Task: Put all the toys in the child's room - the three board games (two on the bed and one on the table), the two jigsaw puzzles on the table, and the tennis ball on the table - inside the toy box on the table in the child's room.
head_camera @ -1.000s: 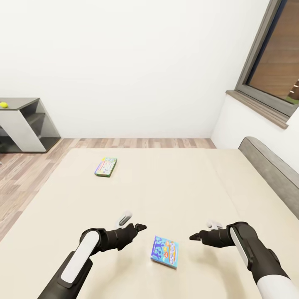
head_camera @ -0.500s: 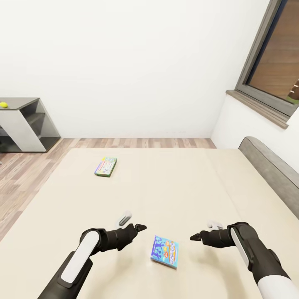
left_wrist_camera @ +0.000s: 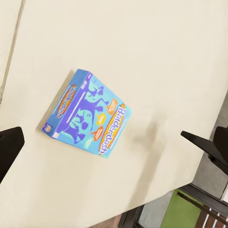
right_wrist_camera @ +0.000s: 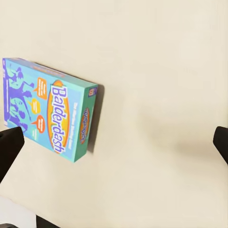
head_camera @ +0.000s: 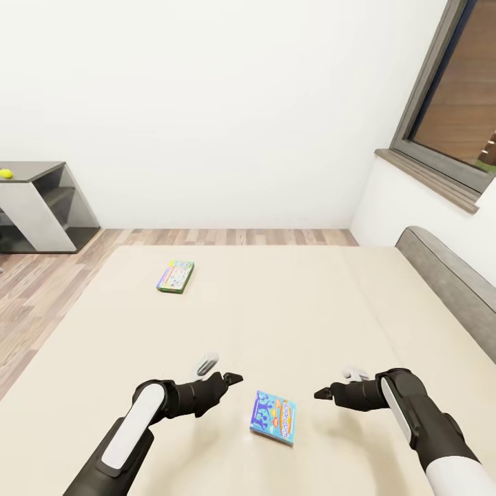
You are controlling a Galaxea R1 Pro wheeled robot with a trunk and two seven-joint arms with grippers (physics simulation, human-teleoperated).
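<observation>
Barely any change vs half a sec ago: my right gripper (head_camera: 322,394) edged slightly lower, left gripper (head_camera: 233,377) same spot. Both arms reach fwd over the bed (head_camera: 289,310), jaws spread wide, holding nothing. Balderdash box (head_camera: 274,417) lies flat between them; 2nd game (head_camera: 176,276) farther up the cover.

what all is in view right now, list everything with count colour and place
Balderdash box: 1, blue, flat on the bed between the grippers
green-edged game box: 1, green with a multicoloured top, farther up the bed
bed: 1, beige cover, grey headboard at right
tennis ball: 1, yellow-green, on the side table
side table: 1, dark grey and white, far left
window: 1, grey frame, upper right
left gripper: 1, black, open, over the bed
right gripper: 1, black, open, over the bed
</observation>
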